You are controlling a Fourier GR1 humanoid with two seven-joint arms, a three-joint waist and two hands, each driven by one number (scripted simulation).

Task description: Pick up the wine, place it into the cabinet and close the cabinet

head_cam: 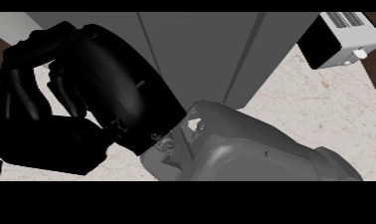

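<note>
My right hand (110, 93) fills the left half of the head view, raised close to the camera in front of the grey cabinet (206, 54). Its grey forearm (257, 153) comes in from the lower right and reaches up and to the left. The black fingers (26, 93) curl downward at the far left, and nothing shows between them. No wine is visible; the hand hides whatever lies behind it. The cabinet's flat grey panels run down the middle, with a darker vertical edge (246, 68) on the right. My left hand does not show.
A white appliance with a black front (334, 44) stands on the counter at the upper right. Pale speckled countertop (323, 113) shows to the right of the cabinet and below the hand.
</note>
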